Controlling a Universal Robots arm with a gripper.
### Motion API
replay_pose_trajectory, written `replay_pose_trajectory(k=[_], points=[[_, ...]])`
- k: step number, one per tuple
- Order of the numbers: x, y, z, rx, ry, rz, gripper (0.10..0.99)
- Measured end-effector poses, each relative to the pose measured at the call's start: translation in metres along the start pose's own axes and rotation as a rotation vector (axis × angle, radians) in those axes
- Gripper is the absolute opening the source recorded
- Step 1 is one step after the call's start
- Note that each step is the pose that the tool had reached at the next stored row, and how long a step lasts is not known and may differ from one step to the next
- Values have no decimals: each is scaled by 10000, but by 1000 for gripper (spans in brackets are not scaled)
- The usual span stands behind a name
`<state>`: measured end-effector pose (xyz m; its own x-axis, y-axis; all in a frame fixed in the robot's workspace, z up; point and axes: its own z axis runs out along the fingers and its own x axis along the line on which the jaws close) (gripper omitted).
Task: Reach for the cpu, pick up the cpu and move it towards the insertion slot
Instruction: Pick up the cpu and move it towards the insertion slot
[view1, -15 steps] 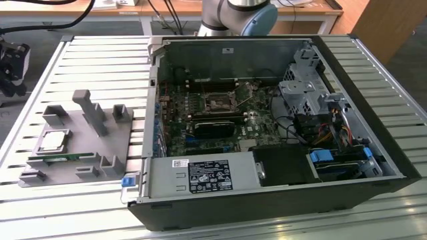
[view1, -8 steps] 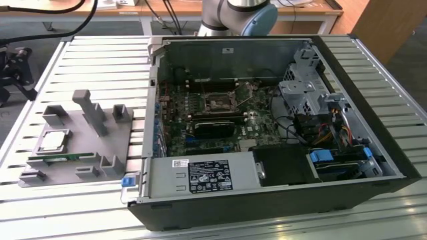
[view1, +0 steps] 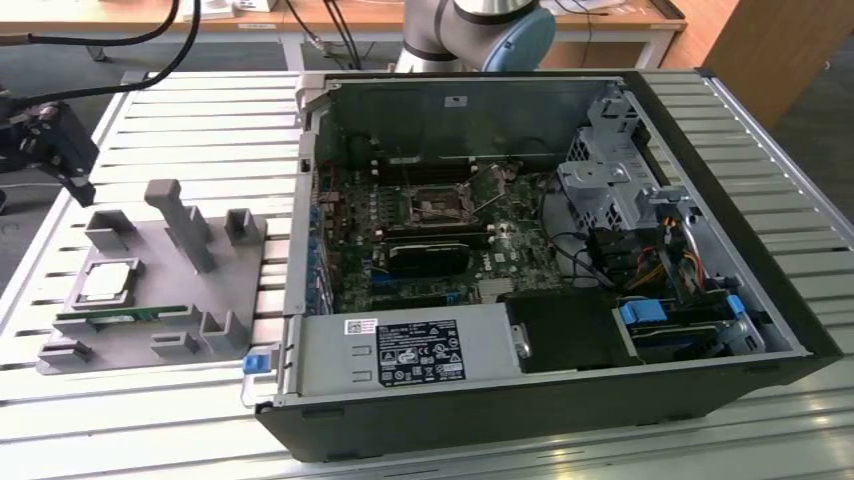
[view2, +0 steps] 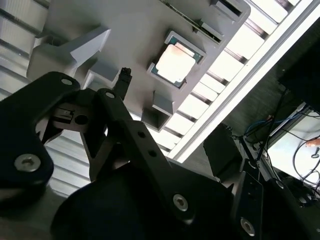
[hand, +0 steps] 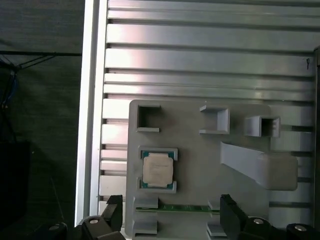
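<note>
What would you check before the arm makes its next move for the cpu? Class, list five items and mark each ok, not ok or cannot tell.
1. The cpu lies flat in its pocket on the grey fixture: ok.
2. The gripper is open and holds nothing: ok.
3. Gripper down at the cpu: not ok; in the exterior view it hangs apart from the fixture, towards that view's left.
4. The memory stick lies beside the cpu, apart from it: ok.
5. The insertion slot is free to take the chip: cannot tell.
</note>
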<state>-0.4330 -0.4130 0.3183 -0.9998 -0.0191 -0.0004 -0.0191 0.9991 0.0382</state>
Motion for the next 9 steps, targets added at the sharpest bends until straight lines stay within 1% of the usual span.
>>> replay_pose_trajectory(k=[1,2,8,9], points=[[1,-1,19,0,1,0,816],[1,-3,38,0,0,0,882],[3,-9,147,0,0,0,894],[3,-10,165,0,1,0,949]])
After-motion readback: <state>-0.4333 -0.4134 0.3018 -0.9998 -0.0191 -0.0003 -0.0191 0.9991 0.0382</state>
